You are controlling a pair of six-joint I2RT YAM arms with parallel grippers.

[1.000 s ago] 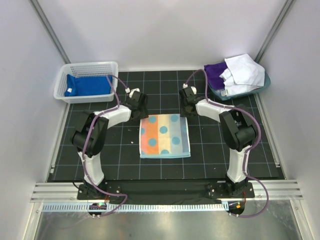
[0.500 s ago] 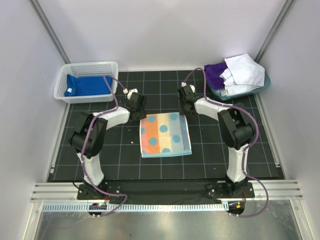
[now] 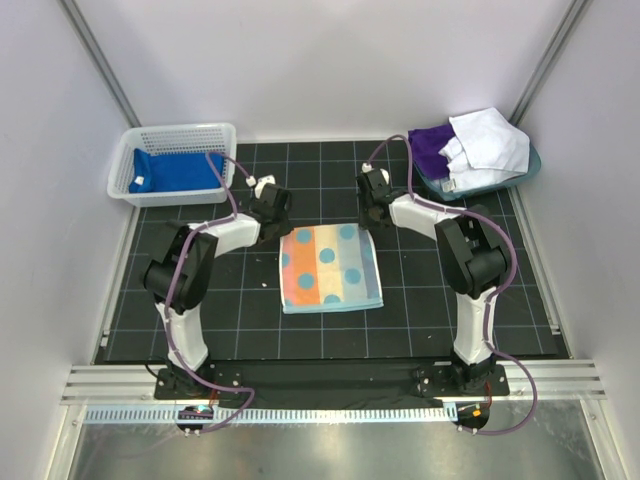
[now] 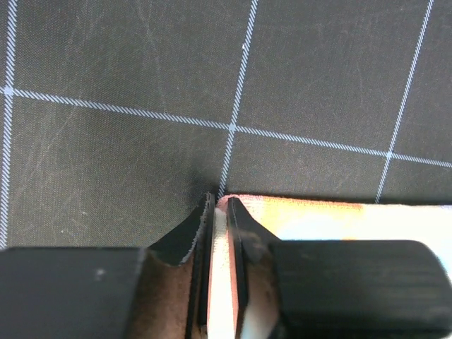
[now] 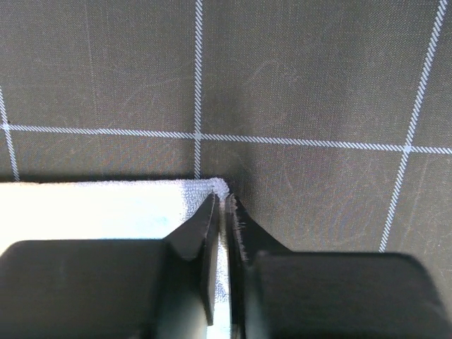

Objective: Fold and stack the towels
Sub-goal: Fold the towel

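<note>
Roughly a quarter done: blue towel (image 3: 178, 170) looks folded in the basket (image 3: 180, 130) at the mat's (image 3: 420, 310) far-left corner, polka-dot towel (image 3: 330, 268) lies flat mid-mat with left gripper (image 4: 219, 201) and right gripper (image 5: 221, 201) each clamped on a far corner, and purple towel (image 3: 432, 146) and white towel (image 3: 490, 140) sit heaped unfolded in the tub (image 3: 528, 172) at the far-right corner.

Towel (image 3: 330, 268) newly in left hand (image 4: 219, 205), right hand (image 5: 220, 201)

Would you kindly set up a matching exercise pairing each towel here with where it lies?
Things:
1. blue towel
2. dotted towel
3. white towel
4. purple towel

Places:
a. in the tub, on top
b. in the basket
c. flat on the mat
d. in the tub, partly under another towel

Pairs: 1-b, 2-c, 3-a, 4-d
</note>
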